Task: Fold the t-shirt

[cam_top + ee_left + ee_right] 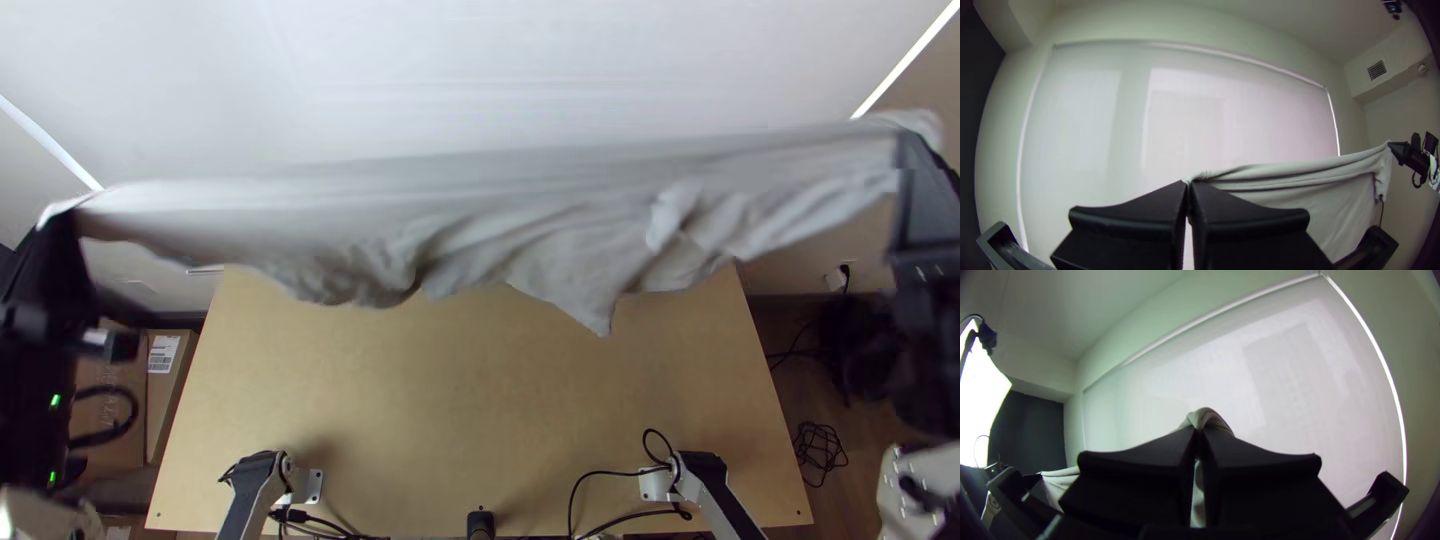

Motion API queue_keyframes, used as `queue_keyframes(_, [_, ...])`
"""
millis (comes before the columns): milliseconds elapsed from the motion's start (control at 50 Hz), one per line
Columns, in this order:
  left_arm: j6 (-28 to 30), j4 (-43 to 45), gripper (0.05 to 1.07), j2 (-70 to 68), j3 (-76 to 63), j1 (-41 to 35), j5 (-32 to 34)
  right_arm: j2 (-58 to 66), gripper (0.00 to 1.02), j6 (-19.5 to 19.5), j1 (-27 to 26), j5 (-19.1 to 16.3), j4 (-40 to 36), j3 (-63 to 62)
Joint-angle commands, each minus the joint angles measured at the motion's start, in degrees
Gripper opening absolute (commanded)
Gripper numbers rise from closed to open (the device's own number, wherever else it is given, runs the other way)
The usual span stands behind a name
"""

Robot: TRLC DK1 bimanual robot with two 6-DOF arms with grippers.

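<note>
Top view is bright; soft shadows are cast on the counter [480, 390] along its near edge. The raised t-shirt [400, 200] is blurred. In the right wrist view, a lamp panel [980, 395] is blown out. Straight edges are bent, corners darkened in both wrist views.

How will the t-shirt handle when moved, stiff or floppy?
Floppy, most likely: the t-shirt hangs in loose, uneven folds between the left gripper and right gripper. Probably light for its size: its upper edge barely sags, though tension may explain that. The dangling lower part would likely crumple if lowered onto the table.
</note>
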Motion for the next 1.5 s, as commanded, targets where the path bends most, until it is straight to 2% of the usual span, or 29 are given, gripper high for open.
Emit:
queue_keyframes(0, [-0.7, 0.9, 0.07, -5.5, 0.3, 2.1, -3.1, -3.4, 0.02, -0.8, 1.1, 2.3, -2.1, 1.8])
queue_keyframes(220, [-1.0, -5.5, 0.07, -10.8, -2.4, 0.7, -3.1, -6.0, 0.02, -0.6, 3.3, 2.2, -8.4, 2.3])
queue_keyframes(340, [-2.4, -10.0, 0.07, -12.8, -6.8, -0.7, -3.1, -5.9, 0.02, 1.2, 3.6, 2.2, -12.8, 0.6])
queue_keyframes(500, [-4.7, -14.6, 0.07, -15.5, -16.0, -3.5, -3.1, -5.9, 0.02, 3.0, 6.4, 1.7, -17.4, -9.0])
queue_keyframes(660, [-6.1, -16.4, 0.07, -18.1, -29.0, -5.8, -2.7, -6.2, 0.02, 3.7, 9.8, 1.8, -17.7, -23.8])
queue_keyframes(880, [-6.1, -14.2, 0.07, -18.2, -46.2, -7.2, -0.2, -2.6, 0.02, 4.0, 12.7, 1.8, -12.3, -40.0])
queue_keyframes(1080, [-5.8, -3.4, 0.07, -7.9, -52.2, -7.4, 0.2, 7.2, 0.02, 5.0, 13.7, 1.8, 1.6, -48.3])
queue_keyframes(1300, [-5.8, 12.1, 0.07, 15.9, -49.3, -8.0, -0.1, 27.7, 0.02, 4.7, 13.6, 1.9, 14.1, -46.3])
queue_keyframes(1480, [-5.5, 16.6, 0.07, 37.6, -38.2, -8.0, -0.5, 45.6, 0.02, 4.0, 12.2, 1.9, 15.2, -35.8])
